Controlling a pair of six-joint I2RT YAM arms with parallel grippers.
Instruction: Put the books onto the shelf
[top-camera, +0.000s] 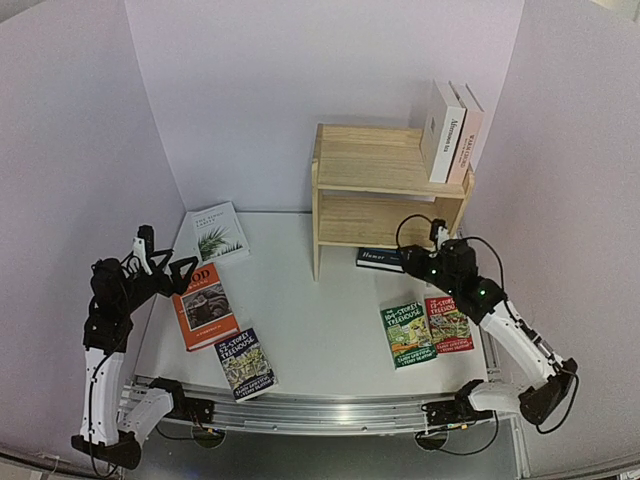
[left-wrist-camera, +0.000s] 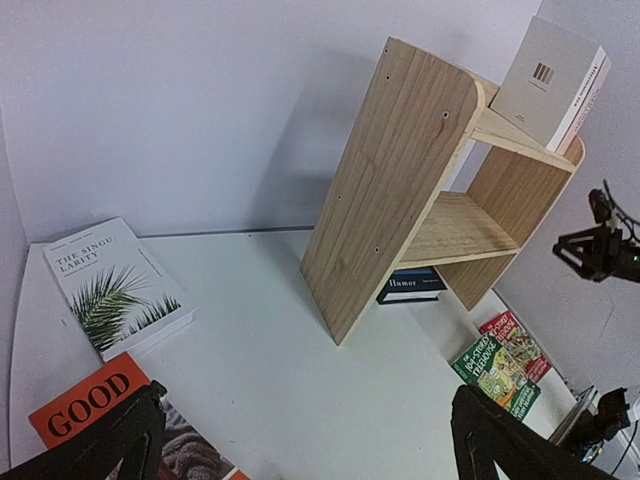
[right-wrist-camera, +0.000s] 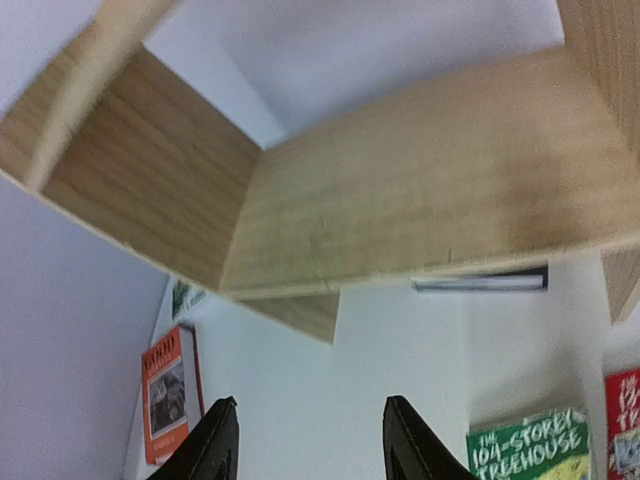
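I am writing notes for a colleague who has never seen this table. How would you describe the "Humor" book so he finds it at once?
Find the wooden shelf at the back of the table. Under its lower board, on the right, a book lies flat, partly sticking out. It is navy with white lettering, unlike the green paperback and red paperback lying in the open.

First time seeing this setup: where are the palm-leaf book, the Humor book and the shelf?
palm-leaf book (left-wrist-camera: 112, 303), left wrist view, on the leaf picture on its cover.
Humor book (left-wrist-camera: 409, 284), left wrist view, on its title.
shelf (top-camera: 375, 160), top external view, on its bare top board.
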